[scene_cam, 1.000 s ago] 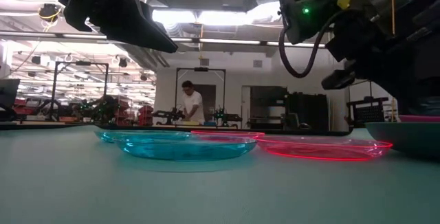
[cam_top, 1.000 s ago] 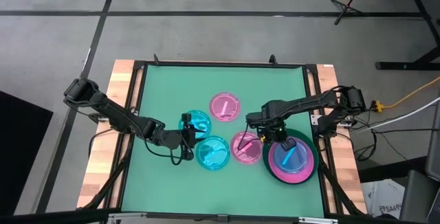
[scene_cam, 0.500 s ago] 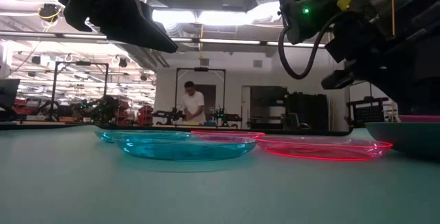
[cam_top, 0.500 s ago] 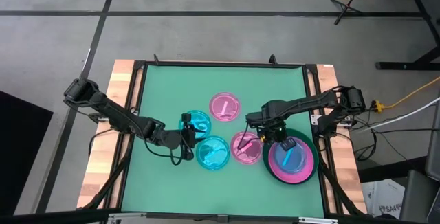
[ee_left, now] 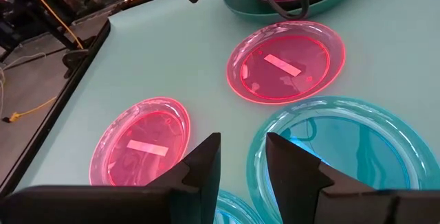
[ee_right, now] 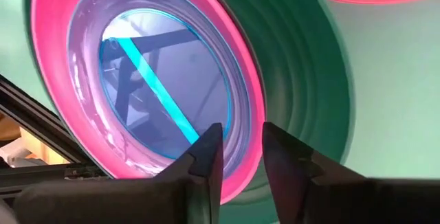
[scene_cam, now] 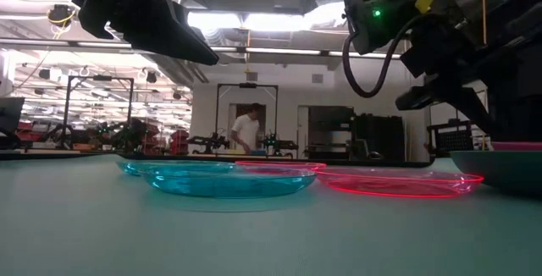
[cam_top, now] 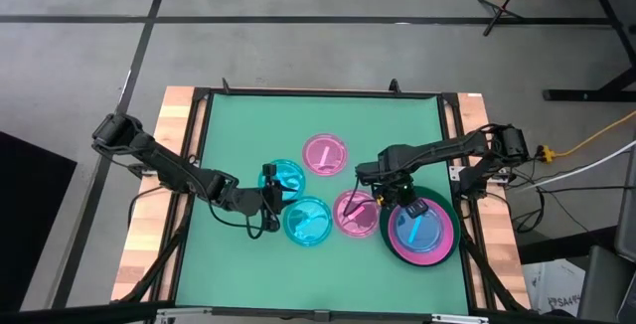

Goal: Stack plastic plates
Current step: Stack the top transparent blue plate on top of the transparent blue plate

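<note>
High view is showing the right gripper point(cam_top: 412, 208) hovering, jaws narrowly parted, above the small translucent cyan plate point(cam_top: 415, 227) stacked at four o'clock on the desk point(cam_top: 248, 125); snagging its rim risks upsetting it.

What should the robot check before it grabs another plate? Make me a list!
1. Nothing in the right gripper, above the stack: ok.
2. The top cyan plate sits inside the hot pink plate on the green plate: ok.
3. The left gripper open and empty: ok.
4. All plates stacked: not ok; two pink plates and two cyan plates lie loose.
</note>
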You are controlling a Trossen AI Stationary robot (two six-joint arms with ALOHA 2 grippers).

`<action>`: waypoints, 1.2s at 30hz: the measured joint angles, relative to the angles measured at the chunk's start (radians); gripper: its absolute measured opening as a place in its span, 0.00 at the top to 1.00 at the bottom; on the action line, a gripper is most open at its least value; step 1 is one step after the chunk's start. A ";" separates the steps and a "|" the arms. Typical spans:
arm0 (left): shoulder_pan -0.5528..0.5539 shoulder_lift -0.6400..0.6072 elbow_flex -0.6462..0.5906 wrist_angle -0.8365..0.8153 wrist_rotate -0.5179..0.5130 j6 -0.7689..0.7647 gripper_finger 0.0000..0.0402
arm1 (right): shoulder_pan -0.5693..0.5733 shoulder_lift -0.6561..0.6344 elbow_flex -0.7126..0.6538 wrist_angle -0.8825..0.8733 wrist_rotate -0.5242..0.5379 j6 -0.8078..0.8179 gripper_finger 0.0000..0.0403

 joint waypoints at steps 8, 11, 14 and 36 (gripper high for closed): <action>0.001 0.000 0.000 0.000 -0.024 -0.017 0.73 | 0.000 0.000 0.000 0.000 0.075 0.001 0.77; 0.014 0.000 0.000 0.000 -0.044 -0.079 0.73 | 0.000 0.000 0.000 0.000 0.096 0.001 0.77; 0.039 0.000 0.000 0.000 -0.046 -0.150 0.73 | 0.000 0.000 0.000 0.000 0.109 0.001 0.77; 0.328 -0.070 0.001 -0.086 0.223 -0.447 0.73 | 0.001 -0.417 0.000 0.254 0.338 -0.033 0.77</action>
